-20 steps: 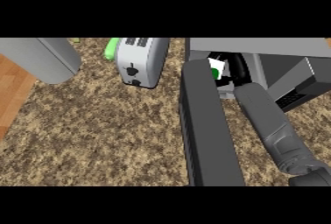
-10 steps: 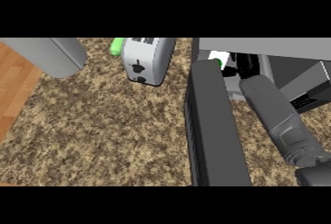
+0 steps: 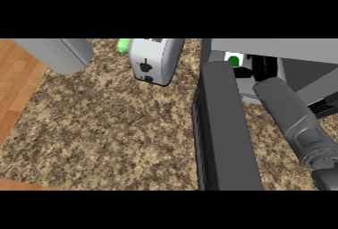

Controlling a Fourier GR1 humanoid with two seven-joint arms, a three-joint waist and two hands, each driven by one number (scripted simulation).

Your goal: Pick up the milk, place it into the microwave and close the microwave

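Floor [image 3: 14, 89]: wooden strip along the left edge, beside the desk.
Grey shape [image 3: 56, 53]: rounded and pale, at the upper left, over the desk's edge; I cannot tell what it is.
Desk [image 3: 99, 134]: speckled brown stone top that fills the middle.
Green object [image 3: 123, 45]: small, mostly hidden behind the toaster's left corner.
Toaster [image 3: 156, 60]: silver, stands on the desk, with 2 dark controls on its near end.
Microwave door [image 3: 223, 134]: dark grey, swung wide open toward the near edge.
Milk [image 3: 232, 58]: white carton with a green mark, inside the microwave at the left of the opening, just past the door's far end.
Right hand [image 3: 263, 68]: black, inside the microwave just right of the milk; spread or clasped, I cannot tell.
Right forearm [image 3: 293, 120]: grey, slants up from the lower right.
Microwave [image 3: 277, 44]: grey body at the upper right.
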